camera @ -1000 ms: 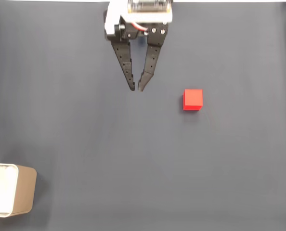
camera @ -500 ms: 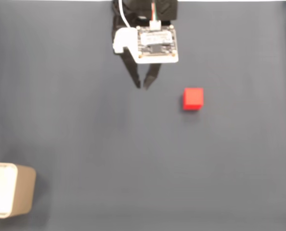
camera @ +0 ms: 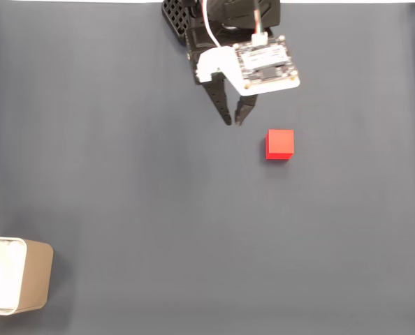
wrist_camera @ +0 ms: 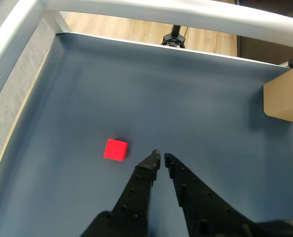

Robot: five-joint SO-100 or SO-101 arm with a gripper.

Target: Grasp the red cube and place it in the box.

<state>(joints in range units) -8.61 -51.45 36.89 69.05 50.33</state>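
Hobby robot setup: dark mat point(camera: 124, 174), wood floor point(wrist_camera: 117, 29), tripod point(wrist_camera: 173, 38).

The fixed view is evenly and softly lit, with the dark mat point(camera: 124, 174) sharp and without glare, and only a thin faint shadow under the red cube point(camera: 280, 144). In the wrist view the light is also soft, a pale sheen lies on the mat in the upper middle, and the white frame bar point(wrist_camera: 151, 11) along the top looks bright and a little blurred. The straight edges at the left of the wrist view bend slightly.
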